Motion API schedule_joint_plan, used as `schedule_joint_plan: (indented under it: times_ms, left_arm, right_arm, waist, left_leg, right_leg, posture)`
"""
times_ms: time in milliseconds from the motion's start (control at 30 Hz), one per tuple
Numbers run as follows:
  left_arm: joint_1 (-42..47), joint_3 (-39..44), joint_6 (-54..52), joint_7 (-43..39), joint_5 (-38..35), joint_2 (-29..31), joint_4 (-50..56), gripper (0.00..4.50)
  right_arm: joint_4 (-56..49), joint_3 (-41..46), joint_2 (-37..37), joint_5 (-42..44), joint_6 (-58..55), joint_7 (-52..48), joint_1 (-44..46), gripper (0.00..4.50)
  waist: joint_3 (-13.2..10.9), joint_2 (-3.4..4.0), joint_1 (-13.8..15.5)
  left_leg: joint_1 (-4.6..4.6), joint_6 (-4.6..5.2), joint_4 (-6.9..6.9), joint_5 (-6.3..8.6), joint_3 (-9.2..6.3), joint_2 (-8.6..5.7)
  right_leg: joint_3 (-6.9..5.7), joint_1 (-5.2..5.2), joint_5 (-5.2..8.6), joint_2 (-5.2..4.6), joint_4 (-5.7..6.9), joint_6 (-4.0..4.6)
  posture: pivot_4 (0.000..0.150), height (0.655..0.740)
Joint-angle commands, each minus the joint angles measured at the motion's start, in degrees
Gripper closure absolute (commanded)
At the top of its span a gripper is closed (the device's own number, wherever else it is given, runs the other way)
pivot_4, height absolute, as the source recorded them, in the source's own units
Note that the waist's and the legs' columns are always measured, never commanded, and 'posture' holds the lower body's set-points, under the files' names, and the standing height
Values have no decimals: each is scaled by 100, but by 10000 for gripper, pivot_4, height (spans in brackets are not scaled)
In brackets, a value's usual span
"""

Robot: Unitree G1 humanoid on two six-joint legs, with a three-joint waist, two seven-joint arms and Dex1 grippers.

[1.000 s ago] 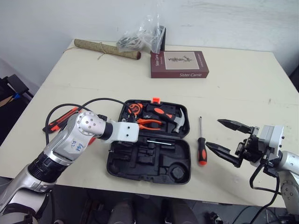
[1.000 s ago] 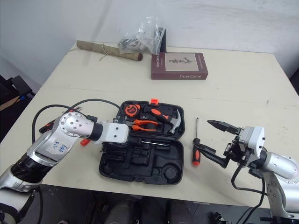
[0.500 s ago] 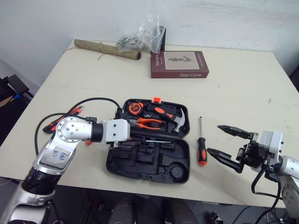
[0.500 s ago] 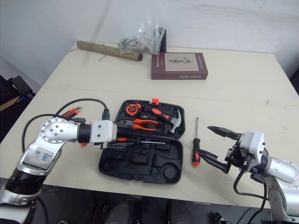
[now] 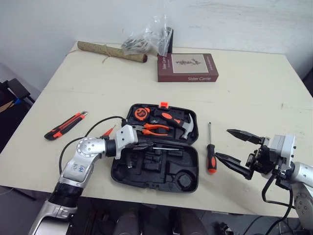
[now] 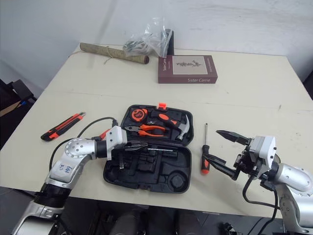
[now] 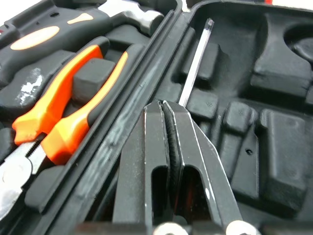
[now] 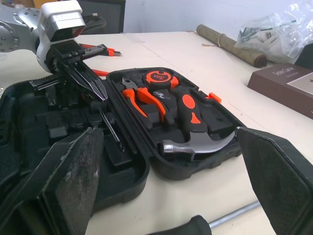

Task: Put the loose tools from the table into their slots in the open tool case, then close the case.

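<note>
Tool case (image 5: 161, 171): open flat at the table's (image 5: 254, 93) middle front, its near rim close to the front edge. The far half holds a tape measure (image 5: 141, 113), pliers (image 5: 154, 129) and a hammer (image 5: 183, 126); a thin metal rod (image 7: 195, 63) lies across the near half by the hinge. Screwdriver (image 5: 211, 149): loose on the table just right of the case, shaft pointing away. Utility knife (image 5: 65, 126): loose, well apart to the left, near the left edge. Open tabletop lies on both sides and behind, up to a book (image 5: 187, 67), a plastic bag (image 5: 149, 39) and a brown roll (image 5: 111, 51) along the back. Left gripper (image 5: 145, 144): low over the hinge, fingers pressed together, tips at the rod's end; whether they pinch it cannot be told. Right gripper (image 5: 222, 143): spread wide, empty, near the front edge just right of the screwdriver.
</note>
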State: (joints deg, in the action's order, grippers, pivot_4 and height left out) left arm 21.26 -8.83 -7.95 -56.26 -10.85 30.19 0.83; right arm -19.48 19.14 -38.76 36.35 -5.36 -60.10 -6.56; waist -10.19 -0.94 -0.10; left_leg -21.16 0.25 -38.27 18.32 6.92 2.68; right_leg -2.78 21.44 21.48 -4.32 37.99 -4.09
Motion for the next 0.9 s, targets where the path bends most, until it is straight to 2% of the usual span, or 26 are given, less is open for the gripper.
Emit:
schedule_joint_plan:
  times_ms: [33,300,467,567,700,867,900]
  left_arm:
    - [80,-161,62,-139,153,97,-152,44544]
    - [229,-828,-49,-424,665,302,-239,44544]
    - [366,-1460,-346,-460,1361,450,-534,44544]
    - [449,-1648,-595,-315,1533,340,-547,44544]
    - [361,-1243,-411,-104,1092,14,-368,44544]
    - [168,-28,753,-147,51,-137,-108,44544]
    - [91,307,813,-163,-246,-100,-29,42183]
  right_arm:
    - [-235,139,-68,109,-70,82,4,0]
    - [-167,199,-7,28,7,61,-216,0]
    - [-24,196,69,-42,188,-15,-395,0]
    - [34,200,99,-69,284,-55,-479,0]
    - [145,255,135,-104,437,-68,-583,0]
    - [518,616,205,-149,775,-73,-818,0]
    - [622,756,216,-160,881,-104,-929,0]
  waist:
    - [0,0,7]
    - [15,9,5]
    - [60,22,7]
    - [108,45,8]
    - [137,65,19]
    - [128,55,7]
    - [125,51,4]
  left_leg:
    - [0,0,0,0,0,0]
    - [7,1,2,0,-1,-2]
    - [18,3,4,2,-2,-3]
    - [98,10,27,14,-1,-6]
    - [195,42,47,54,-5,-6]
    - [163,20,54,47,-5,-6]
    - [149,18,53,45,-5,-5]
  right_leg:
    - [0,0,0,0,0,0]
    - [0,-9,0,-1,-2,0]
    - [-1,-21,0,-1,-8,0]
    - [-1,-107,1,-1,-36,-1]
    - [2,-216,8,-8,-74,-11]
    - [1,-189,7,-11,-93,-11]
    - [0,-177,7,-10,-92,-11]
  posture:
    - [1500,7400]
    - [1500,7400]
    - [1500,7400]
    - [1500,7400]
    - [1500,7400]
    - [1500,7400]
    - [1500,7400]
